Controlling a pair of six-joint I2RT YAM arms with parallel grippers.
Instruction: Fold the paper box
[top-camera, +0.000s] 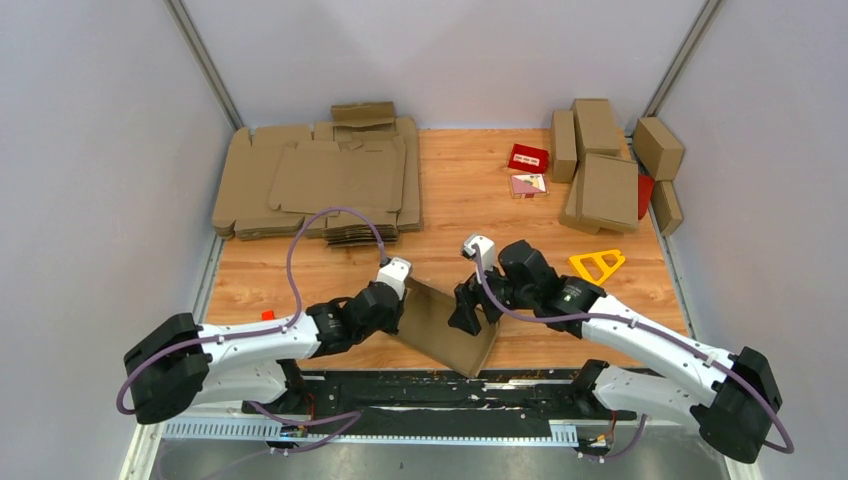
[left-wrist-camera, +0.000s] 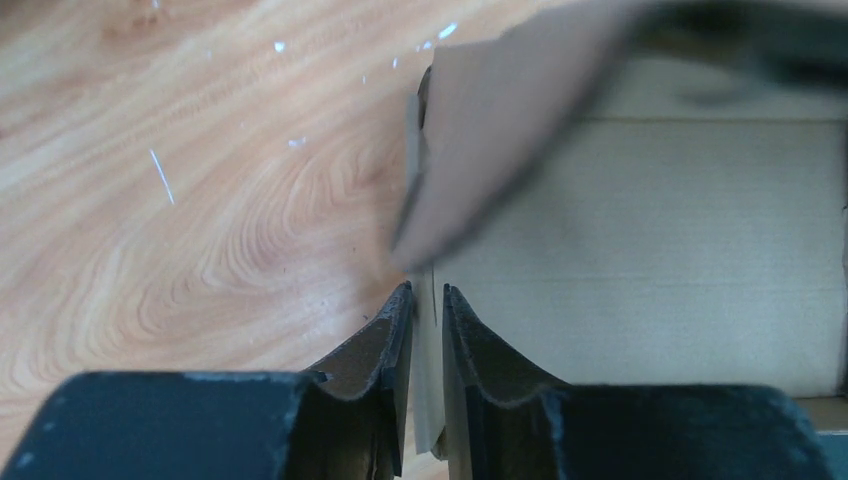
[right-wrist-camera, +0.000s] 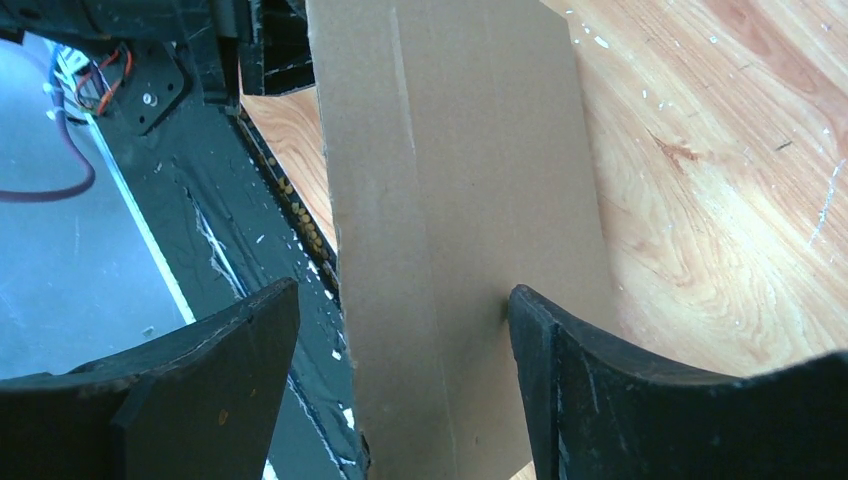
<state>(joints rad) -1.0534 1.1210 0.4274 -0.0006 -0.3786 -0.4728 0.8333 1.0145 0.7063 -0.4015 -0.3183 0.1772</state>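
Paper box (top-camera: 440, 328): plain brown corrugated cardboard, unprinted, partly folded into a shallow open tray. It sits on the surface (top-camera: 500, 200) at the near edge, turned askew to that edge, with its inner face up and a raised wall visible along its right side.

In the left wrist view, the box (left-wrist-camera: 650, 250) shows a pale inner panel with one horizontal crease. A thin wall stands edge-on, pinched between the nearly closed jaws of the left gripper (left-wrist-camera: 428, 300). A blurred flap crosses above it.

In the right wrist view, a creased panel (right-wrist-camera: 450, 200) of the box rises between the wide-apart jaws of the right gripper (right-wrist-camera: 402, 295) and touches one finger.
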